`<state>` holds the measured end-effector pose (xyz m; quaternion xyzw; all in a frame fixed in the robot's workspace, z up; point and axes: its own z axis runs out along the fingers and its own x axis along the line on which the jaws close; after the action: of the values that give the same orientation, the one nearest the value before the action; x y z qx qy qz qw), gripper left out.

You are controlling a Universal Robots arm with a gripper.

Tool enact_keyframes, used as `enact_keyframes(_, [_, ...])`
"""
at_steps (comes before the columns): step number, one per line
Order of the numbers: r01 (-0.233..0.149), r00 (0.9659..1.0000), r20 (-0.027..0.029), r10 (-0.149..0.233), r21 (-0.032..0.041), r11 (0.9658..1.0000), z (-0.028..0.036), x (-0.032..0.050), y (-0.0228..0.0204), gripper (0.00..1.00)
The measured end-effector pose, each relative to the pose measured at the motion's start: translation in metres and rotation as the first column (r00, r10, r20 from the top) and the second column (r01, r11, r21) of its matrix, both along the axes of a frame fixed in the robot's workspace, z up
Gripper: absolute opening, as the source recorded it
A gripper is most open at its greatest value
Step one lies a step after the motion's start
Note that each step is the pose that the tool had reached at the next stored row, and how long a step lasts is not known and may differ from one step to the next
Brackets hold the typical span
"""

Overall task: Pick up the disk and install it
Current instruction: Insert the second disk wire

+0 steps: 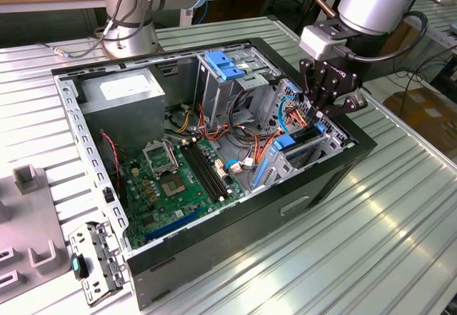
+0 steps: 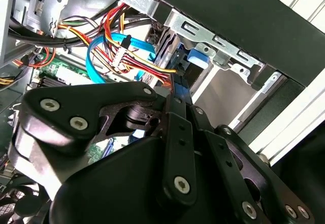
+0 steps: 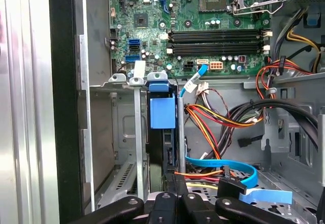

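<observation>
I see my black pincer [image 1: 323,113] shut just above the grey metal drive cage [image 3: 127,132] at the open black computer case's [image 1: 214,236] front end

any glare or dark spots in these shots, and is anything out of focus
In the exterior view, bright glare streaks the ribbed metal table in front of the computer case. In the second wrist view, the gripper is a dark, soft-edged mass up close, while the cables beyond are well lit. In the first wrist view, the motherboard is evenly lit and crisp; the case wall is in shadow.
</observation>
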<state>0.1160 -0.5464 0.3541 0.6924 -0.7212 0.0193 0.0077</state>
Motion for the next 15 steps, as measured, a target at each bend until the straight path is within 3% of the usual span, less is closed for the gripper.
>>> enact_keyframes(7, [0.000, 1.0000, 0.0000, 0.000, -0.0001, 1.0000, 0.0006, -0.0018, 0.0000, 0.11])
enact_keyframes(12, [0.000, 1.0000, -0.0001, 0.000, -0.0002, 1.0000, 0.0006, -0.0114, 0.0000, 0.11])
enact_keyframes(15, [0.000, 1.0000, 0.0000, 0.000, 0.0030, 1.0000, 0.0027, -0.0114, 0.0000, 0.11])
